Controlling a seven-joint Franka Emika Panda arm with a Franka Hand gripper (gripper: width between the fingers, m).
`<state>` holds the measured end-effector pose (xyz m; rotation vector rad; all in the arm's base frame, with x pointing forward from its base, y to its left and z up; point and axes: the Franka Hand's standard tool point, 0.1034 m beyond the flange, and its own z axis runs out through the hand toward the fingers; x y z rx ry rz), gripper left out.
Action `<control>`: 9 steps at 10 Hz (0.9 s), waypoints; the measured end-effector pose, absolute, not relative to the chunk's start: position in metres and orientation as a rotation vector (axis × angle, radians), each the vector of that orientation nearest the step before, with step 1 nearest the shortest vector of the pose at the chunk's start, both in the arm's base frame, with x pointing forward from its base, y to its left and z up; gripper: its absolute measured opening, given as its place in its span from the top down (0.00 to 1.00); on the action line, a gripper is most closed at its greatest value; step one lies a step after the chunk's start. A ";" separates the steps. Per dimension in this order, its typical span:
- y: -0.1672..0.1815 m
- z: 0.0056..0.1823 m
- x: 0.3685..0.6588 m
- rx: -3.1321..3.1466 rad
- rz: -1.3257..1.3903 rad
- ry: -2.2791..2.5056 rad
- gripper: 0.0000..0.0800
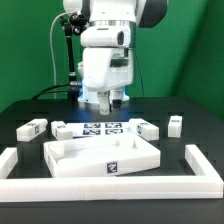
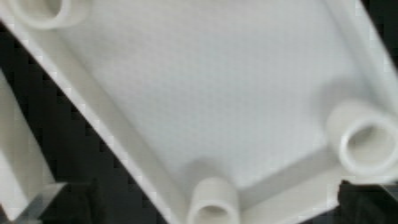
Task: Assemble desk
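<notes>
Clock bearings in the exterior view, with the desk's top panel (image 1: 95,155) as the dial centre.

- 9 o'clock: left border bar (image 1: 18,163), a low wall near the panel's edge with a dark strip of table (image 1: 20,108) between them. Little room to slide that way.
- 10 o'clock: far-left leg block (image 1: 32,127), lying loose, tag showing. Second leg block (image 1: 62,130) at 11, just beside the marker board (image 1: 104,128).
- Centre: the top panel lies flat, underside up, rim raised. The wrist view shows its pale surface (image 2: 196,90) and round sockets (image 2: 366,140) near the corners.
- 12 o'clock, above the marker board: gripper (image 1: 108,99), fingers spread, nothing between them, clear of every part.
- 1 o'clock: third leg block (image 1: 148,127). 2 o'clock: far-right leg block (image 1: 175,122), standing well apart from the others.
- 3 o'clock: right border bar (image 1: 197,160). 6 o'clock: front border bar (image 1: 110,187), close along the panel's near edge.

Handling, my judgement: rigid moulded plastic, light and smooth, so it is likely to skate on the table when pushed. The panel looks too wide to span, so the thin rim is the place to pinch it. The leg blocks are small and square and should be taken across opposite flat faces.

Room: bars close off 9, 6 and 3 o'clock. The open ground lies from 10 round to 2.
</notes>
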<state>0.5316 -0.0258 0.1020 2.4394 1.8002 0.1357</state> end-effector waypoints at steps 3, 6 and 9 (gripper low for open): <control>-0.026 0.101 0.531 2.440 0.124 1.808 0.19; -0.034 0.093 0.521 2.186 0.067 2.085 0.19; -0.047 0.085 0.516 2.044 0.039 2.237 0.19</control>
